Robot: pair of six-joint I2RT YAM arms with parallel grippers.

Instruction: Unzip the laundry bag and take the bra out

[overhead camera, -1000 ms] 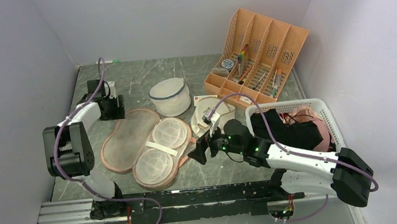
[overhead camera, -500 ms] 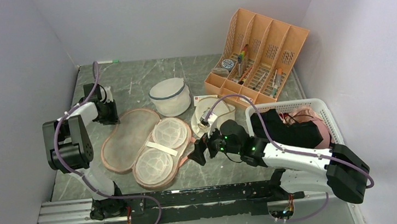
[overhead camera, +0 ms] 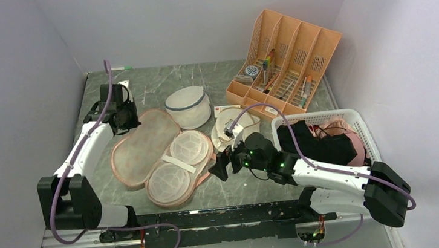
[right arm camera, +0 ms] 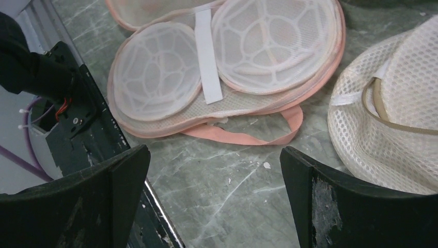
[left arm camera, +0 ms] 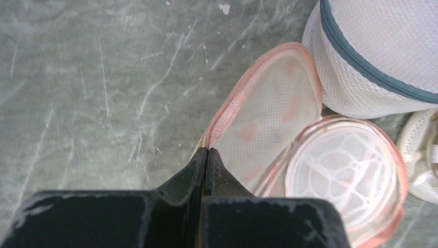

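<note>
A robotics lab test booth; plain white walls (overhead camera: pixel 194 17) box in a grey marbled table (overhead camera: pixel 152 85); a left arm (overhead camera: pixel 86 150) and a right arm (overhead camera: pixel 331 177) stand bolted to a metal rail (overhead camera: pixel 70 235) at its near edge.

No legible text, label or number on anything here.

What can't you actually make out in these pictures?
- Left wrist view: the left gripper is shut at the laundry bag edging; its fingers hide any zip pull.
- Top view: black fabric in the basket sits partly behind the right arm; its shape is unclear.
</note>
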